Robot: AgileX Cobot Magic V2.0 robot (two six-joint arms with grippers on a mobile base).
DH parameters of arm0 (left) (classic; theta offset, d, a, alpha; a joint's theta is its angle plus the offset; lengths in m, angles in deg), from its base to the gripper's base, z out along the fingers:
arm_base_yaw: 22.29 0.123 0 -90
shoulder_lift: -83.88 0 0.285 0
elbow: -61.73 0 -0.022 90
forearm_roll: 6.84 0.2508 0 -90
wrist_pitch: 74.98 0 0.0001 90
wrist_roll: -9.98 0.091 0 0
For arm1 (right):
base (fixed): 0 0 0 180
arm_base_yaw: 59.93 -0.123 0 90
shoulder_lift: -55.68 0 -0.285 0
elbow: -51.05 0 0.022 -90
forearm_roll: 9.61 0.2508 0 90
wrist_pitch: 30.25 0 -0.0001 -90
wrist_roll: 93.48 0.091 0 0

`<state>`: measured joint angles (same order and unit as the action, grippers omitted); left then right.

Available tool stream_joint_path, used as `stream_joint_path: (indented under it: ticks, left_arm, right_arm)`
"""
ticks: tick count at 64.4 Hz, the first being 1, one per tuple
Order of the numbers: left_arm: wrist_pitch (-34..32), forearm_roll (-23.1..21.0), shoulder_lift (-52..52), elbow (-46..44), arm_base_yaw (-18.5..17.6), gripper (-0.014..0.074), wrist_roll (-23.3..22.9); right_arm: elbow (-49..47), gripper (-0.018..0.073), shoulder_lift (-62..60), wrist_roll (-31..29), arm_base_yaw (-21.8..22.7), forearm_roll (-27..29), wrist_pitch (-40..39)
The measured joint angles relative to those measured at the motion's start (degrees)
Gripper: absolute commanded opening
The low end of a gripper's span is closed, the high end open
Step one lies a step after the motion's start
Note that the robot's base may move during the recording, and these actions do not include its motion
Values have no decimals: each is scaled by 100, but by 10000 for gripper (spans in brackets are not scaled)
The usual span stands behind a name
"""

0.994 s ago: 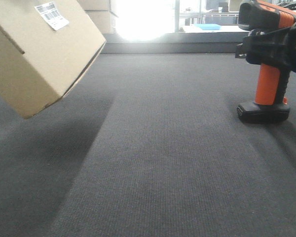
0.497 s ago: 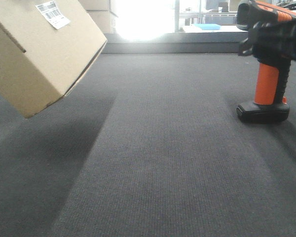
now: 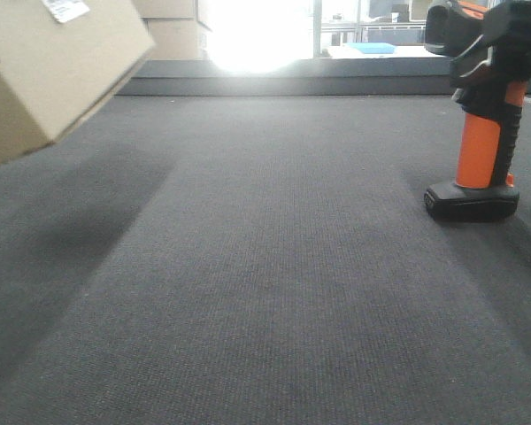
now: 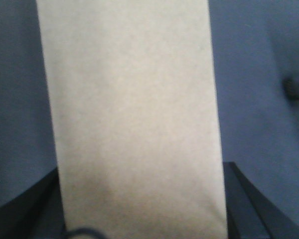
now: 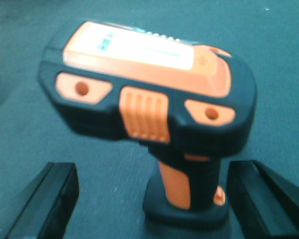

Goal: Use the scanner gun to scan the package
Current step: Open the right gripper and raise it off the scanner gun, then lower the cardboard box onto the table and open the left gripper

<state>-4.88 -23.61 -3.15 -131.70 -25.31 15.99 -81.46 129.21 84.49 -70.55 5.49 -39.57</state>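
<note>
Package [image 3: 53,71]: plain brown cardboard box, held clear of the dark grey carpet [image 3: 274,292] at the far-left side of the front view, tilted with one corner lowest; a white barcode label [image 3: 65,8] shows at the top edge of its upward-turned face, mostly cut off by the frame. The tilt probably served to present the label face toward the scanner's side. Left gripper [image 4: 142,209]: dark fingers [image 4: 249,199] visible on either side of the box in the wrist view, jaws apparently pinching it across its narrow width. Scanner gun [image 3: 482,115]: black body, orange handle, standing upright on its flat black base near the right edge of the carpet, well apart from the box, nose toward the left. Right gripper [image 5: 149,199]: in the wrist view its two dark fingers stand spread on either side of the handle, not visibly touching it; the front view shows dark gripper parts around the scanner head. Judgement: scanner already released, right gripper backing off; scan over. Stacked cardboard boxes [image 3: 173,27] at the far edge, not involved.
</note>
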Motion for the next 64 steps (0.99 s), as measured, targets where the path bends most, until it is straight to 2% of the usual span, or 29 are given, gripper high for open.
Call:
stream_joint_path:
  ticks: [6, 18, 25, 38, 53, 59, 64]
  left_arm:
    - [0, 431, 170, -202, 0, -111, -48]
    - [23, 1256, 531, -253, 0, -111, -125]
    - [23, 1456, 741, -253, 0, -111, -134]
    - [23, 1526, 1133, -241, 0, -111, -149]
    - [14, 1736, 1434, -113, 0, -109, -149]
    - [14, 1759, 1448, -8, 0, -40, -149]
    - [2, 1769, 1437, 55, 0, 65, -149]
  right_arm:
    - [94, 294, -313, -10, 0, -38, 284]
    - [235, -171, -1180, -10, 0, -236, 863]
    - [238, -163, -1724, -10, 0, -505, 1086]
    - [238, -162, -2665, -10, 0, -889, 1445]
    - [248, -162, -3385, -21, 0, -1153, 1520]
    - [248, -162, -3472, -21, 0, -1165, 1547]
    - [248, -162, -3481, -21, 0, -1177, 1573]
